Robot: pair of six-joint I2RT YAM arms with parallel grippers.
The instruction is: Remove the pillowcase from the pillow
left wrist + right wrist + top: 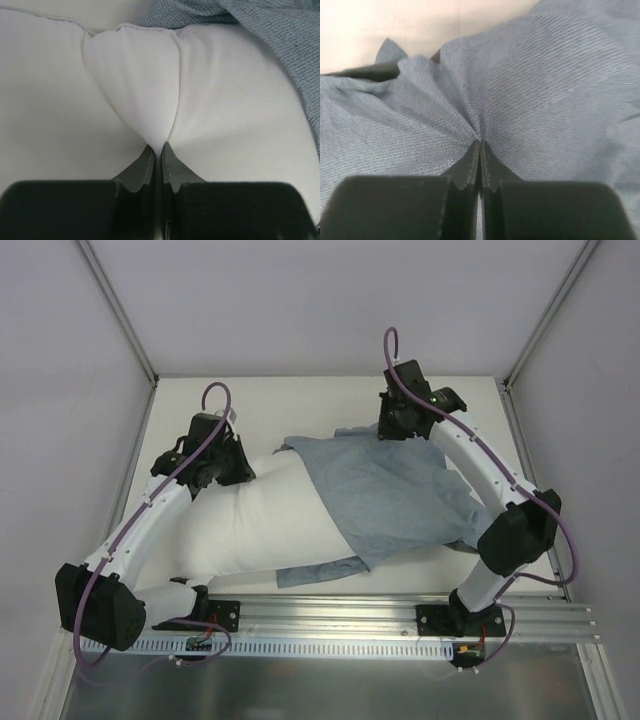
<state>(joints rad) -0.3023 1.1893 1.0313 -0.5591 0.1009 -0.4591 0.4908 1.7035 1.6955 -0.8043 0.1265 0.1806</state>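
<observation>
The white pillow lies across the table's middle, its left part bare. The blue-grey pillowcase covers its right end and drapes toward the right arm. My left gripper is shut on a pinch of the pillow's white fabric at its far edge. My right gripper is shut on a fold of the pillowcase at its far edge. The pillowcase's edge also shows at the top right of the left wrist view.
The white table is walled by pale panels at left, right and back. A metal rail with both arm bases runs along the near edge. A strip of pillowcase pokes out under the pillow's near side.
</observation>
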